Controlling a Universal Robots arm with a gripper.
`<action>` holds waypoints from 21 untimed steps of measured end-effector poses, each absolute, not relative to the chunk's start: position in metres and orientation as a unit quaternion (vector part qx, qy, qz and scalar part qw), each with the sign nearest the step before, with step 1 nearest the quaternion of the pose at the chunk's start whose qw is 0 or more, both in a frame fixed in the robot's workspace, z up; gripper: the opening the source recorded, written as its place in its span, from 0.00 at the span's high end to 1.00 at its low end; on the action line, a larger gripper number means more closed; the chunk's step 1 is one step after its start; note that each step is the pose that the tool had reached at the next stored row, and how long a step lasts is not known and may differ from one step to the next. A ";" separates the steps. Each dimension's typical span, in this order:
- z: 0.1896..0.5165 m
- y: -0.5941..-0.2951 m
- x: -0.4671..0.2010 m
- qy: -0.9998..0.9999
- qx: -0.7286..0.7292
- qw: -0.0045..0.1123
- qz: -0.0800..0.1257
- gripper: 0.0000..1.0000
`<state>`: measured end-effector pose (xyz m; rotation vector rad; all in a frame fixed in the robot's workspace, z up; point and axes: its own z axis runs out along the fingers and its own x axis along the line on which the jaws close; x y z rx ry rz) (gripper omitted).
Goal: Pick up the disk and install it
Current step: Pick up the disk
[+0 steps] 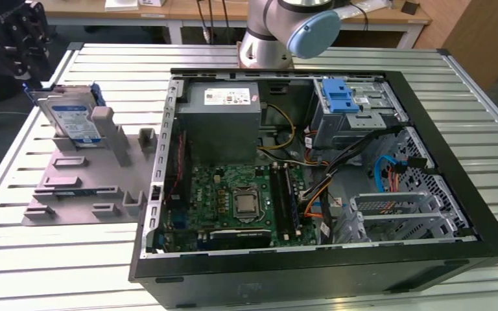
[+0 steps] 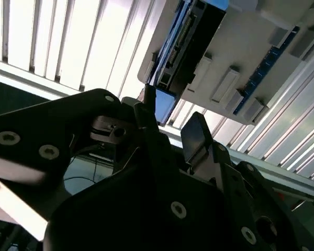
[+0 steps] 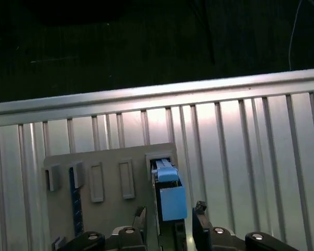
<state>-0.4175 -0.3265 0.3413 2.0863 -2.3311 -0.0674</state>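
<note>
Gripper fingers are part open above the disk, not squeezing it. Disk's standing upright in the grey holder.

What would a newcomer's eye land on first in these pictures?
The open computer case lies on the slatted table in the exterior view's middle and right, its green board bared. To the exterior view's left of it, the disk stands on edge in a grey holder, untouched. In the first wrist view the open gripper points at that disk.
</note>
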 end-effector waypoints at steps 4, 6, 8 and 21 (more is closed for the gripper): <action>0.337 -0.326 -0.418 -0.725 0.688 0.007 -0.022 0.53; 0.334 -0.326 -0.420 -0.724 0.690 0.005 -0.021 0.53; 0.332 -0.326 -0.423 -0.723 0.690 0.002 -0.018 0.53; 0.319 -0.326 -0.426 -0.717 0.697 -0.001 -0.015 0.53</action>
